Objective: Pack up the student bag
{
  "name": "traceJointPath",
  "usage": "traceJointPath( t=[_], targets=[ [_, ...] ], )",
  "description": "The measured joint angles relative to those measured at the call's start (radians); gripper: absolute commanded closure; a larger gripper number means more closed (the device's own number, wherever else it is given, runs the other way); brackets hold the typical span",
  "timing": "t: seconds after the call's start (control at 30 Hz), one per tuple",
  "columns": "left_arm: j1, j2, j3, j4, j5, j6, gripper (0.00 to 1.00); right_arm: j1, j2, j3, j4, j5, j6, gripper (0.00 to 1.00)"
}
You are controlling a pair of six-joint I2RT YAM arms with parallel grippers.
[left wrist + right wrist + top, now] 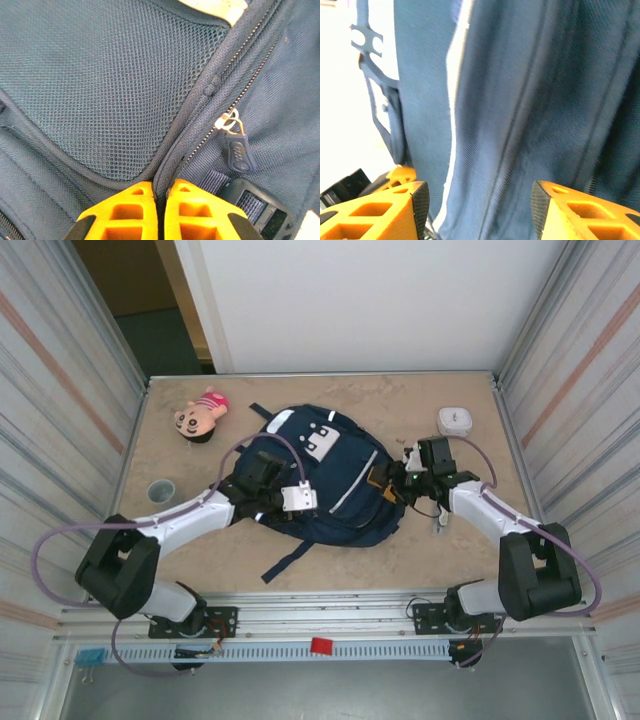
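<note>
The student bag (340, 512) lies flat in the middle of the table (430, 560), its top towards the far edge and a dark strap (285, 563) trailing off its near left corner. It is navy-blue fabric with white patches (322, 443) on the far part of its front and a pale stripe (350, 490) slanting down the right side.

The left gripper (262, 471) rests on the bag's left half. In the left wrist view its orange fingers (130, 212) are pressed together at a raised seam between a mesh pocket (100, 85) and a zip line. Whether any cloth is nipped between them cannot be told. Just right of the seam, a dark zip pull (238, 151) hangs from a silver ring, and a black buckle (257, 207) sits near it.

The right gripper (384, 483) is at the bag's right edge. In the right wrist view its orange fingers (395, 210) stand well apart, with blurred navy cloth (535, 100) and a white trim line spanning the gap ahead of them.

A doll's head (199, 418) lies far left of the bag. A small round dark cup (161, 489) sits on the left beside the left arm, and a small white box (455, 421) sits far right.
</note>
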Motion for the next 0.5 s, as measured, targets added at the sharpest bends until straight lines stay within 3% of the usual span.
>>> traceJointPath(
  t=[0.23,0.33,0.5],
  targets=[
    [-0.008,-0.064,-0.037,0.083,0.044,-0.314,1.00,0.008,-0.016,0.121,-0.041,0.032,-0.080,0.41],
    [-0.007,-0.060,-0.035,0.096,0.045,-0.418,1.00,0.088,-0.116,0.151,-0.145,0.137,-0.118,0.42],
    [-0.007,-0.023,-0.001,0.096,0.063,-0.544,1.00,0.320,-0.324,0.137,-0.254,0.317,-0.102,0.47]
  ],
)
